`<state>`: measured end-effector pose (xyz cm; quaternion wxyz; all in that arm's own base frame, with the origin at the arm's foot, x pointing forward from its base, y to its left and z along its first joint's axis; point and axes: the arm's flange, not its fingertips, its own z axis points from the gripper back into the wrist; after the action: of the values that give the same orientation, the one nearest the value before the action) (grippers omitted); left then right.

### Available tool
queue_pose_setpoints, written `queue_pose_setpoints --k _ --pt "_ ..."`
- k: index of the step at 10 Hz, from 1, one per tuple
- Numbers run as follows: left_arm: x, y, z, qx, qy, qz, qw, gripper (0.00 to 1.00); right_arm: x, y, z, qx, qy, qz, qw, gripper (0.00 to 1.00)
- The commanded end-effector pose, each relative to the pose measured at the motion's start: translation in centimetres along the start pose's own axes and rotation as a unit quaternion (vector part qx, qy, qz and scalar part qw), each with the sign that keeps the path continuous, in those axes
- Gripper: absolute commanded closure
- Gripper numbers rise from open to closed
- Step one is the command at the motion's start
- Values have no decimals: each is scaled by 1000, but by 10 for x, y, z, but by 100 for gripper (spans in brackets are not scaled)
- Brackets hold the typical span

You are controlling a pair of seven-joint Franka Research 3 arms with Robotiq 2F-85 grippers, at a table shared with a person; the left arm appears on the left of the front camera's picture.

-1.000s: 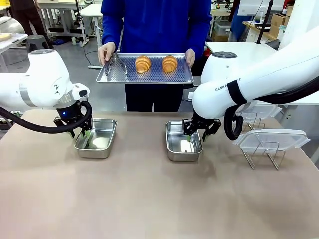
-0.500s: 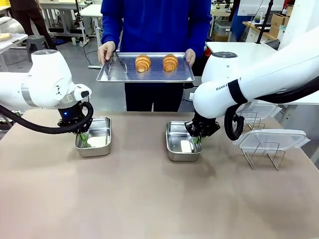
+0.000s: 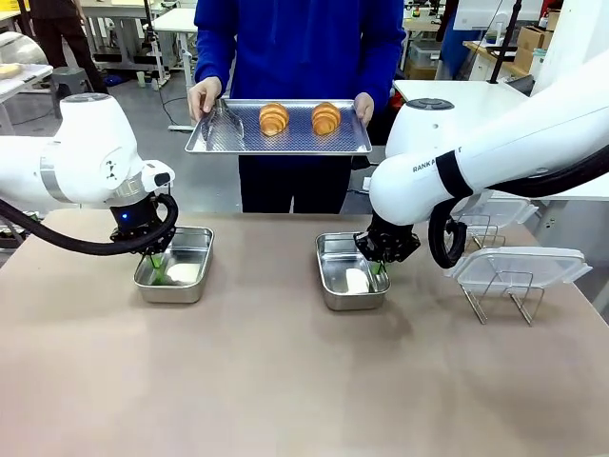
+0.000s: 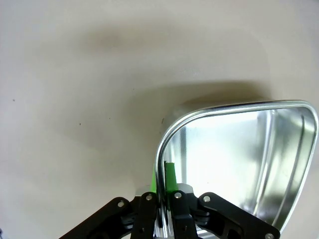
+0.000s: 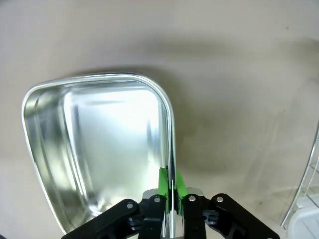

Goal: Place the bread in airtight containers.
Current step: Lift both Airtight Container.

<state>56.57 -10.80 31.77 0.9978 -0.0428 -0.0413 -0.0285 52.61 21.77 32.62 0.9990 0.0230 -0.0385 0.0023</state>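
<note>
- Bread: two croissants, one [image 3: 274, 118] beside the other [image 3: 325, 117], lie side by side on a perforated metal tray [image 3: 285, 143]. Neither is in a container yet.
- Tray: the person's hands [image 3: 203, 98] hold it level by its short ends, above the far edge of the desk [image 3: 285, 390]. Judged to be an offer of the bread for transfer. Tongs [image 3: 219, 122] rest on the tray's left part, near one hand.
- Left container [image 3: 195, 283]: open steel box on the desk, no lid, nothing in it. The left fingers [image 3: 157, 269] are clenched on its near-left wall; the left wrist view shows the rim [image 4: 234, 106] passing between the green pads [image 4: 170, 174], one pad inside and one outside.
- Right container [image 3: 333, 281]: likewise open and unfilled, well apart from the first. The right fingers [image 3: 379, 271] are clenched on its right wall; the right wrist view shows the rim [image 5: 99, 78] pinched between the pads [image 5: 163, 179].
- Purpose of the grips, as judged: each arm steadies or positions its box so that it cannot slide while bread is set in.
- Lids [image 3: 519, 265]: clear plastic, resting on a wire rack [image 3: 504, 297] at the desk's right, out of the loading path.
- Status: loading not begun; sealing outstanding.
</note>
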Motion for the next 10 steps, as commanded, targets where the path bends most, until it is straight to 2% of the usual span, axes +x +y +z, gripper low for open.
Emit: queue_pose_setpoints --k 1,5,7,10 --pt "-1 -5 26 -16 -2 11 1000 99 0 -5 30 3 -1 -2 1000 100" --pt "-9 -23 103 -54 -38 55 996 99 -8 -25 117 -28 -12 -8 999 100" --pt "-14 -36 136 -44 -24 57 997 99 -17 -37 155 -23 -31 -13 999 100" --pt "-18 -44 152 -37 -24 50 998 99 -27 -46 172 -12 -41 -11 999 100"
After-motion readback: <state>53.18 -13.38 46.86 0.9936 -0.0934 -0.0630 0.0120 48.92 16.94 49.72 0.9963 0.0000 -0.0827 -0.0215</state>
